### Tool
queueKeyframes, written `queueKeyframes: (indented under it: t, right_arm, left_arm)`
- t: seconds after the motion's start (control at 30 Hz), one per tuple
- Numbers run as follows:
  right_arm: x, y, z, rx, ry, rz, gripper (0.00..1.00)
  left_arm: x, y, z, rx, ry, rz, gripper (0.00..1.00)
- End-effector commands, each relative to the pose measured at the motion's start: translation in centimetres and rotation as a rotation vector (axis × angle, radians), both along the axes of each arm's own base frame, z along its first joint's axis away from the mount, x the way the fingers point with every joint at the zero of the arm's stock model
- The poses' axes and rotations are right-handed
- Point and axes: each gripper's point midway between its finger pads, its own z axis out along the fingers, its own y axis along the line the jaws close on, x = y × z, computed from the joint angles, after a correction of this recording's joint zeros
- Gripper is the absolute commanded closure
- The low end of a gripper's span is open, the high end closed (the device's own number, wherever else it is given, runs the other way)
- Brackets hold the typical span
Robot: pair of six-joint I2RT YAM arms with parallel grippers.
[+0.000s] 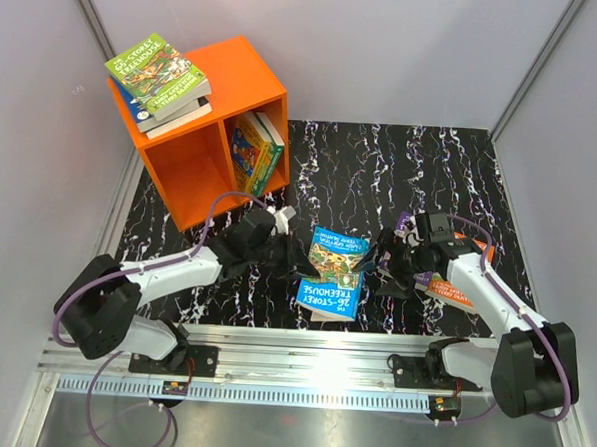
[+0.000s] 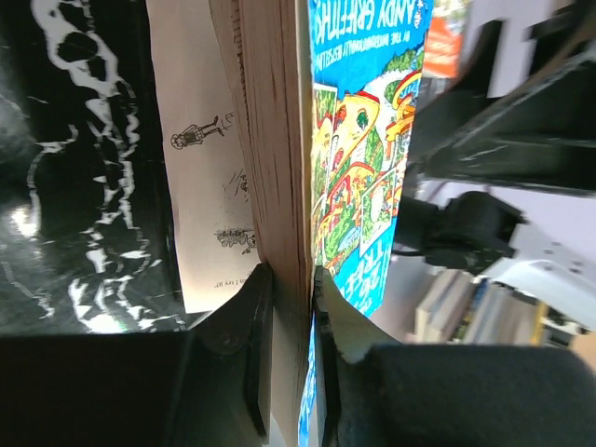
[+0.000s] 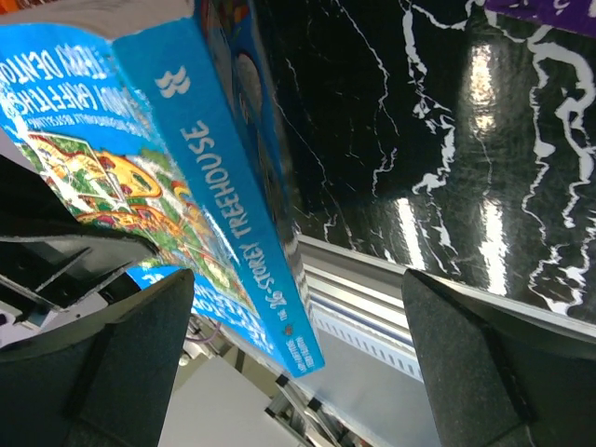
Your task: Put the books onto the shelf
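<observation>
Shelf (image 1: 249,69) position relative to the held book decides the next move. It stands at the far-left corner of the table (image 1: 382,168), behind the left arm and well apart from the right one. The left end effector (image 1: 289,251) is pinched narrow on the blue book (image 1: 331,285), its fingers (image 2: 250,317) clamping the cover and a block of pages at the page edge, with a loose leaf splayed beside them. The book hangs mid-table between the two arms, its long axis running roughly far-to-near. The right end effector (image 1: 389,260) stands wide, its fingers either side of the spine without touching it. The left arm is nearer, so the carry looks like a swing back and left, turning the book upright like the books (image 1: 254,153) in the right compartment.
</observation>
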Motion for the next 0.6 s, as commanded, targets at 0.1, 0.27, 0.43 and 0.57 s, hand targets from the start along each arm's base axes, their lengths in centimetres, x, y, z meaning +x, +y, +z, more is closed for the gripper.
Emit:
queueKeyframes:
  t: [0.1, 0.27, 0.43, 0.57]
  right_arm:
    - [1.8, 1.9, 3.4, 0.167, -0.146, -0.014, 0.0]
    - [3.2, 2.5, 5.3, 0.212, -0.205, -0.039, 0.0]
    - [3.7, 3.3, 5.9, 0.258, -0.215, -0.028, 0.05]
    - [3.4, 4.4, 6.0, 0.269, -0.212, 0.013, 0.48]
  left_arm:
    - [-0.7, -1.6, 6.6, -0.316, -0.08, -0.029, 1.0]
    - [-1.3, -1.7, 8.2, -0.407, -0.085, -0.044, 1.0]
    - [-1.7, -2.2, 8.8, -0.434, -0.087, -0.064, 1.0]
    - [-2.2, -2.9, 10.1, -0.46, -0.109, -0.09, 1.0]
